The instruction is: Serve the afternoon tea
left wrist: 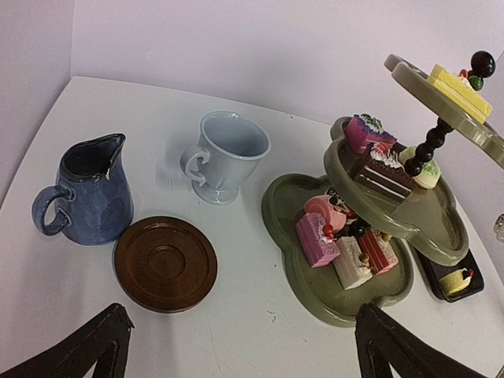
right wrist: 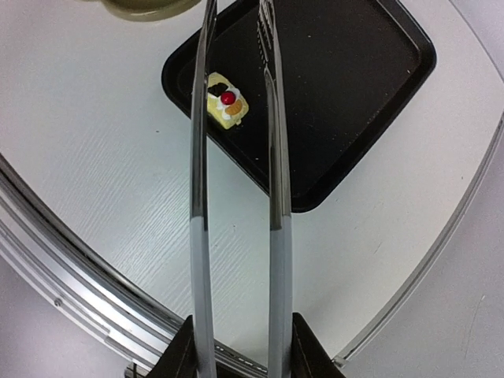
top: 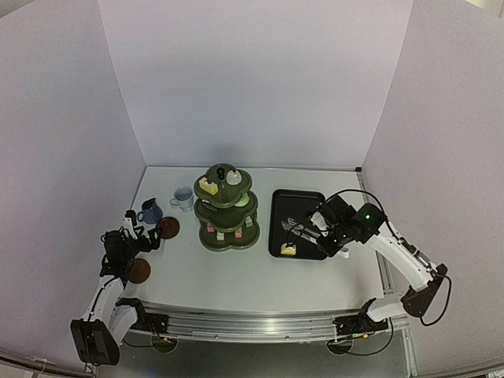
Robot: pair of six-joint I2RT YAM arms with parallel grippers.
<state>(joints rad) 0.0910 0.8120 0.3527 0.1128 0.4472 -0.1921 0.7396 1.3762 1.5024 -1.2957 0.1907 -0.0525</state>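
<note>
On the counter (top: 236,276) R of the green stand (top: 227,209), the black tray (right wrist: 354,94) carried one yellow cake (right wrist: 227,101), w/ the metal tongs (right wrist: 274,157) clamped at their handle end btwn the right fingers (right wrist: 179,358), tips apart near it. Left fingers (left wrist: 94,346) were spread wide, holding nothing, facing a brown saucer (left wrist: 165,264), blue jug (left wrist: 87,193) & pale mug (left wrist: 228,157).

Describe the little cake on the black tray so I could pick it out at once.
Right of the dark green three-tier stand mid-table lies a black tray. In its near left corner sits a small yellow cake topped with white cream and a red cherry. It is the only cake on the tray; the other cakes all sit on the stand.
</note>
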